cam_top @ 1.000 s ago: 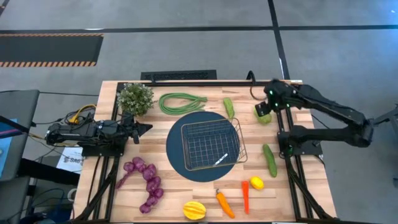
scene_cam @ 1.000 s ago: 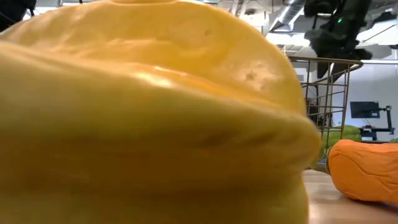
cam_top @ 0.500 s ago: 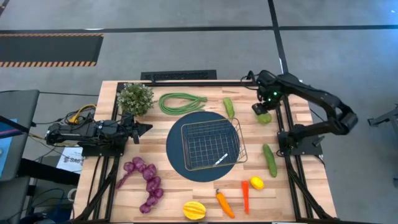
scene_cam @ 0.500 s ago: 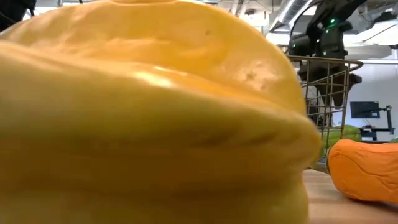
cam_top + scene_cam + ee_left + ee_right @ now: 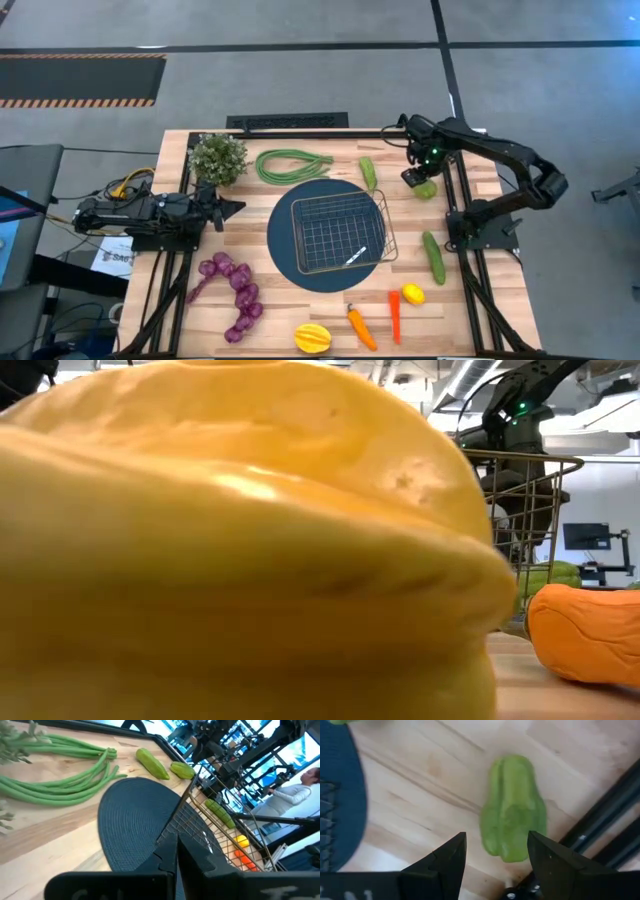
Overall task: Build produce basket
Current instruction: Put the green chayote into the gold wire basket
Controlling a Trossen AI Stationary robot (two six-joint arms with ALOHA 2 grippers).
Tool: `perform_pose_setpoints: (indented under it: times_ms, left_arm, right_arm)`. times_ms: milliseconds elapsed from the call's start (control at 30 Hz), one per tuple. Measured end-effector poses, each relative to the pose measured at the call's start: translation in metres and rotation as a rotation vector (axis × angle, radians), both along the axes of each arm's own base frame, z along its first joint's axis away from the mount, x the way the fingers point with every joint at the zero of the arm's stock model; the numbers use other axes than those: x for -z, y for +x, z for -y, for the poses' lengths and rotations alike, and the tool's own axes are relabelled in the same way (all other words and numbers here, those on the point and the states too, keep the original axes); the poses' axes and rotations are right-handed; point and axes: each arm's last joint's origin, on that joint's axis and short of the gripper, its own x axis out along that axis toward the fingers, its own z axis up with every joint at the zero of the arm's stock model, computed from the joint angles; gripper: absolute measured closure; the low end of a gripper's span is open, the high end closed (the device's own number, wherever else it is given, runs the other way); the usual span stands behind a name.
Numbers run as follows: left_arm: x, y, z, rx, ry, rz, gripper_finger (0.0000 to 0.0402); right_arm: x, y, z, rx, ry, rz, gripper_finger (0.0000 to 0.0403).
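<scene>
The brass-coloured wire basket [image 5: 338, 232] stands on a dark blue round mat [image 5: 285, 250] at the table's middle. Produce lies around it: a green bean bundle [image 5: 290, 163], two cucumbers [image 5: 368, 172] [image 5: 433, 256], a purple grape string [image 5: 236, 294], a yellow ribbed fruit [image 5: 312, 338], a carrot [image 5: 361, 328], a red chili [image 5: 395, 316] and a lemon [image 5: 412, 294]. My right gripper [image 5: 495, 862] hangs open, pointing down, just above a ribbed green pepper [image 5: 512, 810] near the far right edge, without touching it. My left gripper [image 5: 232, 207] waits shut at the table's left side.
A bushy potted plant [image 5: 218, 157] stands at the far left. A dark frame rail [image 5: 605, 815] runs close beside the pepper. In the low view the yellow fruit [image 5: 240, 550] fills nearly the whole picture, with the carrot [image 5: 590, 632] and the basket's wall [image 5: 525, 510] beyond it.
My right gripper has come down over the green pepper, shifting slightly toward the table's left and tipping to point straight down. Its fingers have stayed apart. The produce and the basket have not moved.
</scene>
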Motion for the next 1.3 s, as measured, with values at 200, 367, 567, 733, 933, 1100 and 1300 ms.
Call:
perform_pose_setpoints:
  times_ms: [200, 367, 567, 733, 933, 1100, 1300]
  left_arm:
    - [0.000, 0.000, 0.000, -0.005, -0.001, 0.002, 0.0401]
    - [0.000, 0.000, 0.000, -0.005, -0.002, 0.003, 0.0402]
    - [0.000, 0.000, 0.000, -0.007, -0.009, 0.006, 0.0401]
    - [0.000, 0.000, 0.000, -0.008, -0.010, 0.007, 0.0402]
    - [0.000, 0.000, 0.000, -0.008, -0.012, 0.007, 0.0401]
    - [0.000, 0.000, 0.000, -0.008, -0.012, 0.007, 0.0401]
    - [0.000, 0.000, 0.000, -0.008, -0.012, 0.007, 0.0401]
  right_arm:
    - [0.000, 0.000, 0.001, -0.016, -0.016, -0.015, 0.0153]
    - [0.010, -0.003, -0.002, -0.013, -0.002, -0.032, 0.0151]
    - [0.028, -0.012, -0.008, -0.013, 0.021, -0.097, 0.0151]
    - [0.031, -0.011, -0.007, -0.017, -0.011, -0.090, 0.0151]
    - [0.031, -0.005, -0.001, -0.013, -0.065, -0.018, 0.0152]
    - [0.031, -0.005, -0.001, -0.013, -0.062, -0.012, 0.0152]
    - [0.033, -0.004, 0.000, -0.005, -0.050, -0.023, 0.0152]
